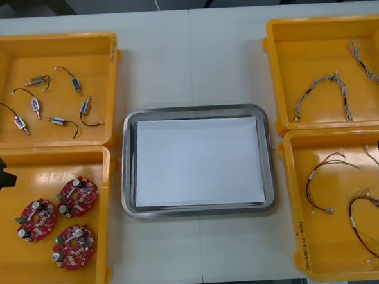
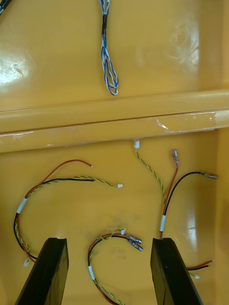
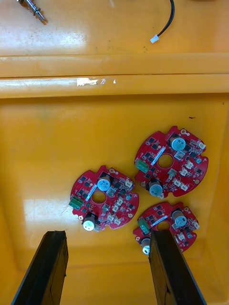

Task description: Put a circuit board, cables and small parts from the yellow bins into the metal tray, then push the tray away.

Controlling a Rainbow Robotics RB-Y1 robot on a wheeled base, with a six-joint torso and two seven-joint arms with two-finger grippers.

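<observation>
Fingers apart on left gripper (image 3: 107,234), over three round red circuit boards (image 3: 105,199) in yellow plastic bin (image 3: 47,143); right gripper (image 2: 109,240) also spread, over red-and-yellow cables (image 2: 67,180).

Before me: light table (image 1: 191,58) bearing yellow bins (image 1: 48,39), two at my left, two at my right, metal tray (image 1: 127,178) between them.
</observation>
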